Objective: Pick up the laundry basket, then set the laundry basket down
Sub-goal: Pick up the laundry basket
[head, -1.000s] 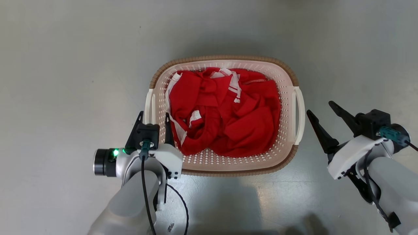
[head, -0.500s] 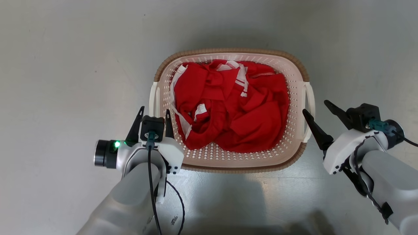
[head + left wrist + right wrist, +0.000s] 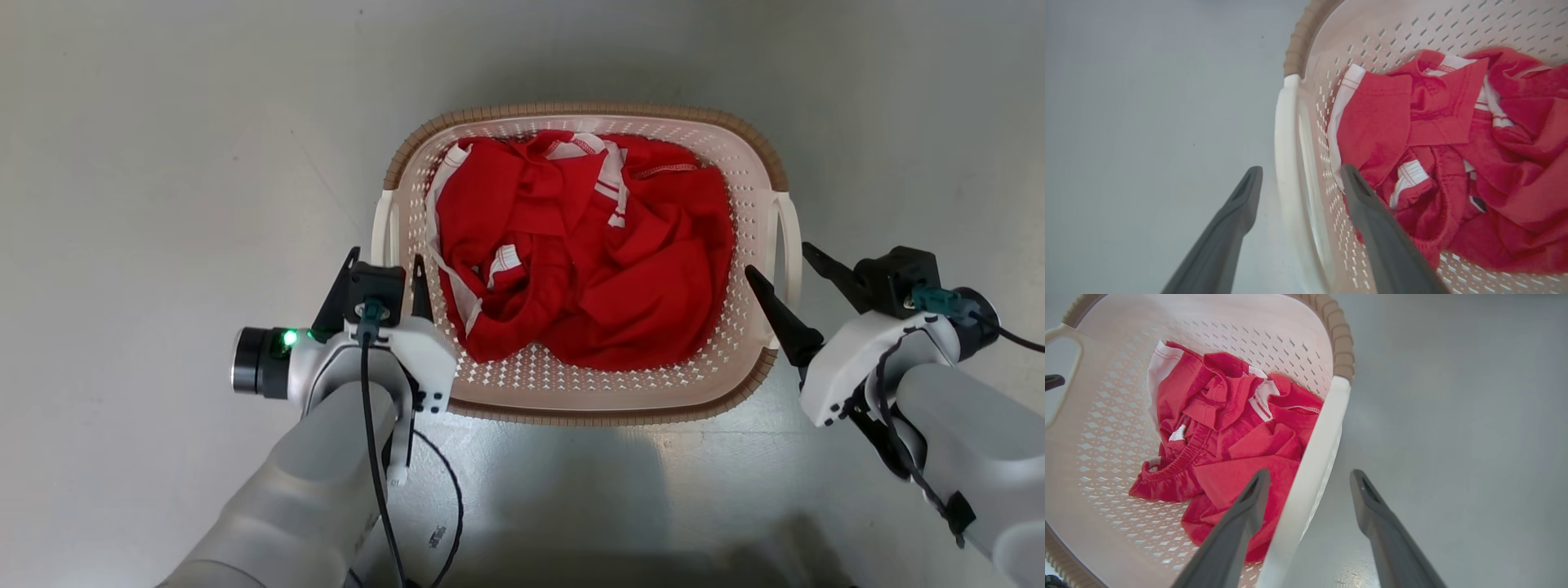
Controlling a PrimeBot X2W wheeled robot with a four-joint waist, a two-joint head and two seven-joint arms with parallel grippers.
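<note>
Moved since a second ago: the right gripper (image 3: 778, 259) has come in from just beside the laundry basket (image 3: 571, 380) and now straddles the right handle (image 3: 790, 237). The left gripper (image 3: 385, 257) keeps its place at the left handle (image 3: 378, 233). The whole head view has shifted, so the basket's higher spot in it is the camera's doing.
Laundry basket: stands on the grey floor (image 3: 163, 163) between the two arms, with red clothes (image 3: 588, 253) heaped inside and neither handle clamped yet.
Left gripper: wide open and empty; one finger is outside over the floor, the other inside the wall just beside the clothes, with the white handle between them.
Right gripper: wide open and empty; the inner finger is inside the wall beside the clothes, the outer one over the floor, with the handle between them.
Step in hand: by the look of it, seating both grippers on the handles before closing; the lift has not begun.
Doing it well: get each handle deep between the fingers rather than near the tips, then close both sides together and raise them evenly so the basket stays level.
Watch for: the inner fingers lie close to the cloth, so a fold pinched in with a handle would likely weaken the hold.
</note>
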